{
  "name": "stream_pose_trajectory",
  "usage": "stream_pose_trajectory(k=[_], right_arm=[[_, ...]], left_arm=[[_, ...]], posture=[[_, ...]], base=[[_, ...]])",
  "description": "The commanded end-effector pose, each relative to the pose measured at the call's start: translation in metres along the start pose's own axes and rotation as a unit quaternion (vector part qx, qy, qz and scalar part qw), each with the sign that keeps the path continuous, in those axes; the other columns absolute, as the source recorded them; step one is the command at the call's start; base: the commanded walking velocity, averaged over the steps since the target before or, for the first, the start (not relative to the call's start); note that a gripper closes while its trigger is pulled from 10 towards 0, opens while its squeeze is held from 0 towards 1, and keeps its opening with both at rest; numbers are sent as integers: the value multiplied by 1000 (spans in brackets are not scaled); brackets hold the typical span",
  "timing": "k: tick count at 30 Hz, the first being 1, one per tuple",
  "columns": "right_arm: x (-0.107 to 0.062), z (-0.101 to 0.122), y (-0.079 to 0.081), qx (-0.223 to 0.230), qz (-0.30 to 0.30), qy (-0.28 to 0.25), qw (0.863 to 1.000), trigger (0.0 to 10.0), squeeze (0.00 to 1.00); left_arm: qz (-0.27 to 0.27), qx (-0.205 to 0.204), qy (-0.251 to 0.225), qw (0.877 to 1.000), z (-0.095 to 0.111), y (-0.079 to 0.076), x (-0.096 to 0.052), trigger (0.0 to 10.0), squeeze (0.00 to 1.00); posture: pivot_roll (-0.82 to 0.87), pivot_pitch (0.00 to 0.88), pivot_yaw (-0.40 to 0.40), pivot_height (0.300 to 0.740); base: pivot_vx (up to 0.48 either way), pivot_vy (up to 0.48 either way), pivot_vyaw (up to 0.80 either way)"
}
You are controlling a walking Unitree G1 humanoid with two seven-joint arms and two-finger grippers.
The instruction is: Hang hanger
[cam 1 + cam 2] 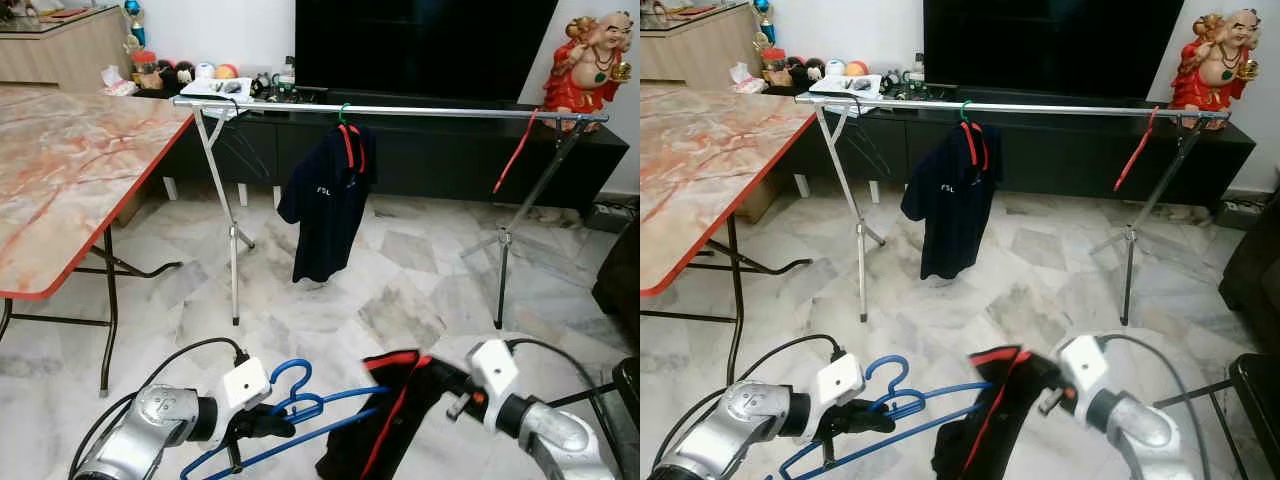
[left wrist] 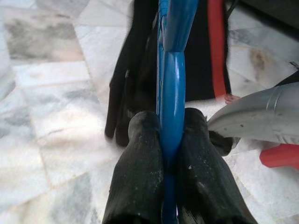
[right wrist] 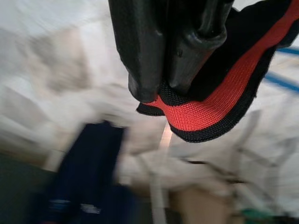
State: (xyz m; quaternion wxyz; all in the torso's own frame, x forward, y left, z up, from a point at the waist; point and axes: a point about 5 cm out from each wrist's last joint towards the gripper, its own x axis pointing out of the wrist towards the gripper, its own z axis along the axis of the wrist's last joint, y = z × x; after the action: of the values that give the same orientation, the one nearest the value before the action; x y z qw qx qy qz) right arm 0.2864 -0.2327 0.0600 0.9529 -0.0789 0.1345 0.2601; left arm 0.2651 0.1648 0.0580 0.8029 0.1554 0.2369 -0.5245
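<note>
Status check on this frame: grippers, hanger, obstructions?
Left gripper shut on blue hanger. Right gripper shut on black-red shirt. Rail ahead, unobstructed.

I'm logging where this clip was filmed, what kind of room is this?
Most likely a home living room: a large dark television above a low black cabinet, marble floor tiles, and a clothes rack set up indoors.

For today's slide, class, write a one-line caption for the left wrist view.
Left gripper shut on the blue hanger, black-and-red garment beyond it above the marble floor.
</note>
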Motion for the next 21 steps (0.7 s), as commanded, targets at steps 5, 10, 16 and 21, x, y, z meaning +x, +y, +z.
stream_pose_trajectory(k=[5, 10, 16, 21], right_arm=[[-2, 3, -17, 24, -87, -15, 996, 0, 0], [-4, 0, -34, 130, -210, -46, 968, 0, 0], [-1, 1, -25, 218, -280, -108, 929, 3961, 0], [1, 11, -10, 218, -303, -151, 915, 10000, 0]], left_arm=[[19, -6, -5, 1000, -3, 2, -11, 0, 0], [76, -20, 4, 997, -19, 6, -24, 0, 0], [318, -37, 60, 945, -60, 24, -31, 10000, 0], [376, -123, 73, 916, -93, 8, -24, 10000, 0]], posture=[[101, 46, -49, 740], [101, 44, -41, 740], [103, 32, -26, 740], [98, 5, -11, 740]], base=[[0, 0, 0], [0, 0, 0], [0, 0, 0], [0, 0, 0]])
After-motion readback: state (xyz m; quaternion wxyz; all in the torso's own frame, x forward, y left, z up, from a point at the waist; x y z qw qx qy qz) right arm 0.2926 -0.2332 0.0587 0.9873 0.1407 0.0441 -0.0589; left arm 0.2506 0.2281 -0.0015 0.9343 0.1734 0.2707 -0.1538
